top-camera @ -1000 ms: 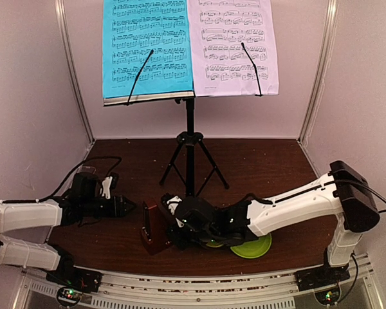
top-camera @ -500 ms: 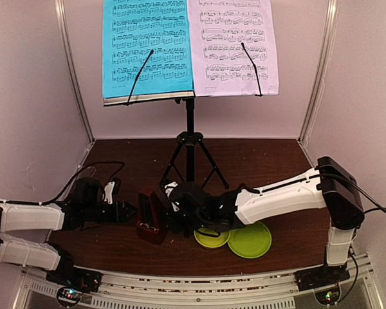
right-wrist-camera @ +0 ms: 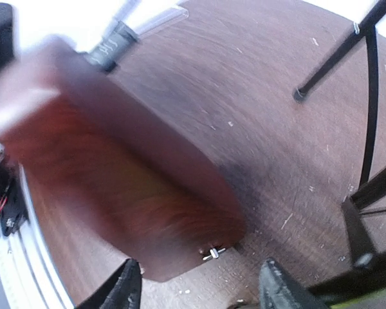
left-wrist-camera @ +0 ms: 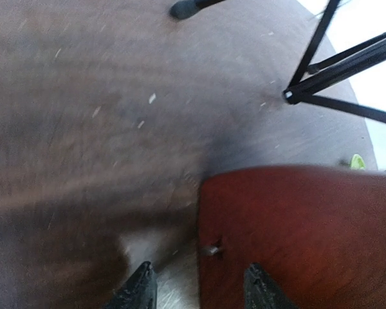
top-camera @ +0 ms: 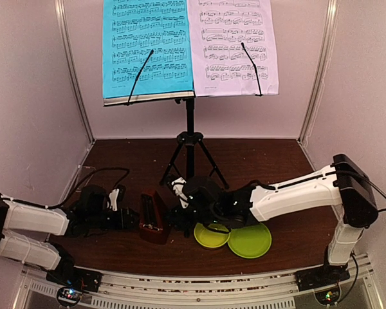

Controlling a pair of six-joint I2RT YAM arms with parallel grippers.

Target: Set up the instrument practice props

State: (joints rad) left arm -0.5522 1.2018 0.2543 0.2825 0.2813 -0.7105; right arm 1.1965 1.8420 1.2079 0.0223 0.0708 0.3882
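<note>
The metronome sits on the dark wooden table, left of the music stand's tripod legs and nearer the front edge than they are. It lies between the two grippers, with one on either side. The left gripper reaches in from the left and the right gripper from the right, each close against it.

In the left wrist view, the left gripper has its fingertips parted. Bare table shows between them, and the metronome's near edge comes into the gap. Nothing is pinched. Whether the other tip touches the wood cannot be told.

In the right wrist view, the right gripper also has its jaws well apart. The brown body of the metronome is blurred and lies just ahead of the tips, not clamped between them.

The music stand stands at the back of the table. On its desk are the cyan sheet on the left and the pale lilac sheet on the right — each crossed by a thin black retaining arm.

Under the right arm, a lime-green bowl and a lime-green plate lie side by side — their rims appear to touch.
</note>
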